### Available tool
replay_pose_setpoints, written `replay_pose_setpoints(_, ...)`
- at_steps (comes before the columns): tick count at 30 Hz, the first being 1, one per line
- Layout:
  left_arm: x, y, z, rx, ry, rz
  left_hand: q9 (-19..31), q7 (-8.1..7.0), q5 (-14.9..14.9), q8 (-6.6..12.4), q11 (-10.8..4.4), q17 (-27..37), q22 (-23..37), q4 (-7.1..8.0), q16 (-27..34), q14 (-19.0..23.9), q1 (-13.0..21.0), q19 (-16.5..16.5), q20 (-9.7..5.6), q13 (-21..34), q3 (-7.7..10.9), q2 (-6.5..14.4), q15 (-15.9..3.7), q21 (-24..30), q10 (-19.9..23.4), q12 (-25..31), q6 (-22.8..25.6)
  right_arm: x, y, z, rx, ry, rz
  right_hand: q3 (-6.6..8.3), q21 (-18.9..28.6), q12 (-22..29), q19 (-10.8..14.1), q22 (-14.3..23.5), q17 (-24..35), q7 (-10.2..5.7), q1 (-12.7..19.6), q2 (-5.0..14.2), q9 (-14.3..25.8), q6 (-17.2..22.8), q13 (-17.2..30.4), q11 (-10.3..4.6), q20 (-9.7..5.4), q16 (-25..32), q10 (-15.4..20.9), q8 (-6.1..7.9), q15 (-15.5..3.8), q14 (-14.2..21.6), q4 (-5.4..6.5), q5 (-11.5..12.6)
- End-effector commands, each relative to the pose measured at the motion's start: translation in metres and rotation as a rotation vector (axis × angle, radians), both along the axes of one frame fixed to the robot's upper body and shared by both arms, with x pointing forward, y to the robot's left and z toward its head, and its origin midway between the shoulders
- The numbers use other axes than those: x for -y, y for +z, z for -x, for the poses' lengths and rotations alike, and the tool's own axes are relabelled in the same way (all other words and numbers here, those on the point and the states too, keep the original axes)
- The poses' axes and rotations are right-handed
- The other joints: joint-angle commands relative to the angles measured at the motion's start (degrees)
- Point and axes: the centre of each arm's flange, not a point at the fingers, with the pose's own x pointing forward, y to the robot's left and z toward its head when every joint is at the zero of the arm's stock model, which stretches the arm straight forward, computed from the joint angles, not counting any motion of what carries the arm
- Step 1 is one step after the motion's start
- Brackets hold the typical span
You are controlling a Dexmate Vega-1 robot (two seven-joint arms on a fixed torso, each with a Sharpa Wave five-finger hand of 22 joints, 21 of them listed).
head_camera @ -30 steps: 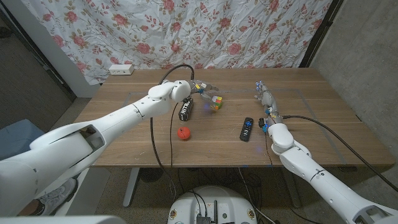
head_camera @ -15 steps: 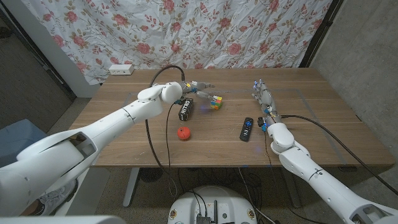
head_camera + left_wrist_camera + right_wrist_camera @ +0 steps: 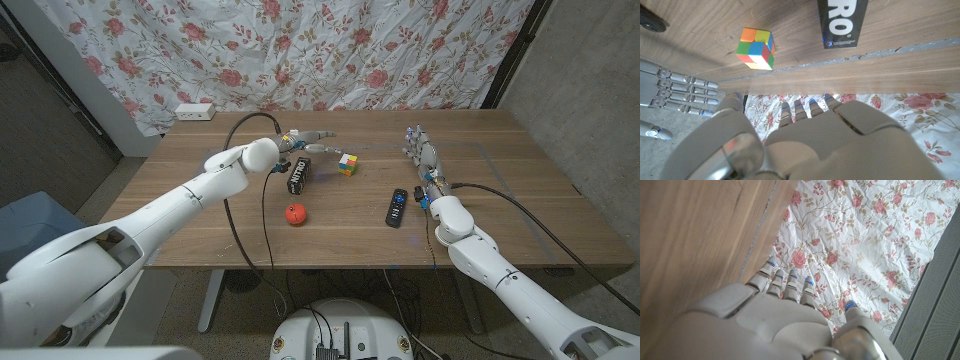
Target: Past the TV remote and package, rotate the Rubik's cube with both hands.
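Observation:
The Rubik's cube [image 3: 347,164] [image 3: 756,48] sits by itself on the wooden table [image 3: 520,200], past the black package [image 3: 299,175] [image 3: 842,22] and the black TV remote [image 3: 397,207]. My left hand [image 3: 306,139] [image 3: 805,135] hovers a little behind and to the left of the cube, fingers spread and holding nothing. My right hand [image 3: 421,151] [image 3: 780,325] stands to the right of the cube with straight fingers [image 3: 675,90], apart from it and holding nothing.
A red ball [image 3: 294,213] lies in front of the package. A white power strip [image 3: 194,111] rests at the table's far left corner. A flowered curtain [image 3: 350,50] hangs behind the table.
My left hand rose from beside the cube and drew back to the left. The cube still rests on the table. The right hand barely moved.

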Motion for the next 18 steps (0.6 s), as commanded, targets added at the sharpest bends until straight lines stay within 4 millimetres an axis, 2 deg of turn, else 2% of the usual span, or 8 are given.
replay_pose_setpoints(1, -0.030, -0.013, -0.003, -0.015, -0.016, 0.178, 0.12, 0.05, 0.52, 0.12, -0.05, -0.01, 0.05, 0.25, 0.27, 0.70, -0.80, 0.26, -0.62, 0.19, 0.08, 0.16, -0.40, 0.36, 0.55, 0.52, 0.29, -0.004, 0.005, -0.002, 0.012, 0.019, 0.000, -0.33, 0.32, 0.11, 0.27, 0.17, 0.00, 0.12, 0.28, 0.08, 0.03, -0.30, 0.13, -0.08, -0.47, 0.23, 0.08, 0.17, 0.02, 1.00, 0.15, 0.31)
replay_pose_setpoints(11, -0.045, -0.020, -0.010, -0.013, -0.042, 0.280, 0.11, 0.71, 0.69, 0.07, 0.34, 0.06, 0.06, 1.04, 0.36, 1.63, -2.54, 1.38, -1.11, 0.17, 0.13, 1.32, -0.66, 0.51, 1.01, 0.52, 0.78, -0.006, 0.006, 0.000, 0.006, 0.025, 0.008, -0.37, 0.36, 0.29, 0.47, 0.15, -0.09, 0.30, 0.32, 0.09, 0.03, -0.23, 0.13, 0.04, -0.69, 0.27, 0.50, 0.36, -0.23, 1.43, 0.23, 0.34)
replay_pose_setpoints(18, -0.057, -0.030, -0.012, -0.015, -0.048, 0.404, 0.04, 1.13, 0.94, 0.43, 0.56, -0.05, 0.04, 1.74, 0.40, 3.11, -4.21, 2.89, -1.08, 0.16, 0.68, 2.91, -0.37, 0.65, 2.93, 0.95, 3.08, -0.008, 0.004, -0.003, 0.006, 0.042, -0.010, -0.40, 0.54, 0.57, 1.11, 0.14, -0.17, 0.90, 0.33, 0.12, 0.03, 0.31, 0.13, 0.33, -0.71, 0.38, 1.29, 0.64, 0.08, 2.02, 0.32, 0.37)
